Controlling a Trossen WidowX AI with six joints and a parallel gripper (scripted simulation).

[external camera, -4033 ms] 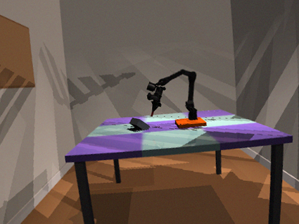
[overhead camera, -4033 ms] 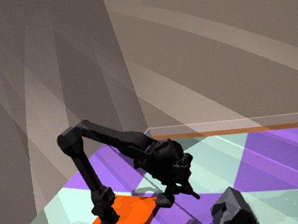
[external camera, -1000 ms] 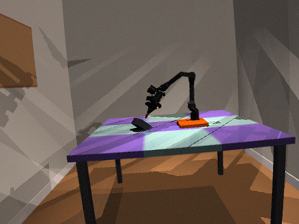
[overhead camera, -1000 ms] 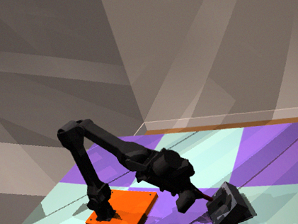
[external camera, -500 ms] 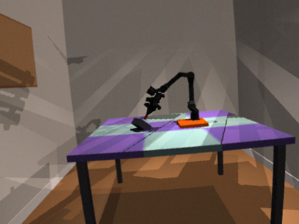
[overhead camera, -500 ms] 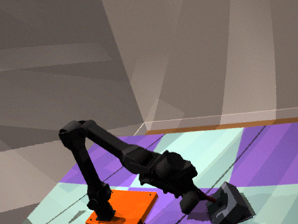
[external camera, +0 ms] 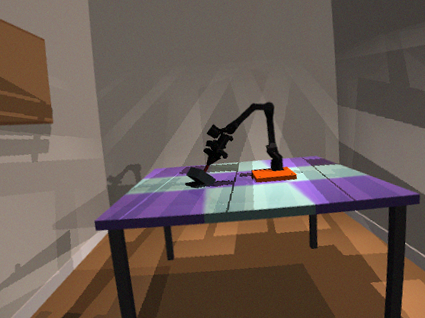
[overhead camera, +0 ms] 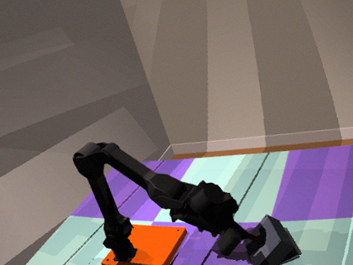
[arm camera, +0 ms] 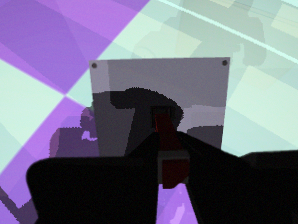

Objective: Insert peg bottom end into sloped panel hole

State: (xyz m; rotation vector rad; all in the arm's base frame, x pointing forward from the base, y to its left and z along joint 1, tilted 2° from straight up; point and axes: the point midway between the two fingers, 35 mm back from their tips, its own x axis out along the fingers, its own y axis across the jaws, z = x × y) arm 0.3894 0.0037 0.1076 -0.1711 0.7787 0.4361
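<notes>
The peg (overhead camera: 256, 239) (external camera: 206, 167) (arm camera: 167, 131) is dark red, with flat sides. My gripper (overhead camera: 244, 232) (external camera: 209, 163) (arm camera: 166, 138) is shut on its upper part and holds it at a slant. The grey block with the sloped panel (overhead camera: 278, 244) (external camera: 202, 176) (arm camera: 170, 75) lies just beyond the fingertips. In the wrist view the peg's far end overlaps the lower part of the dark, angular hole (arm camera: 161, 109), and their sides look roughly lined up. Shadow covers the hole area; whether the end is inside the hole, and how deep, cannot be told.
The arm stands on an orange base plate (overhead camera: 163, 240) (external camera: 282, 175), behind the gripper. The tabletop (overhead camera: 333, 189) (external camera: 264, 199) has purple and pale green squares. The panel has small dark dots at its far corners in the wrist view. The arm's shadow falls across it.
</notes>
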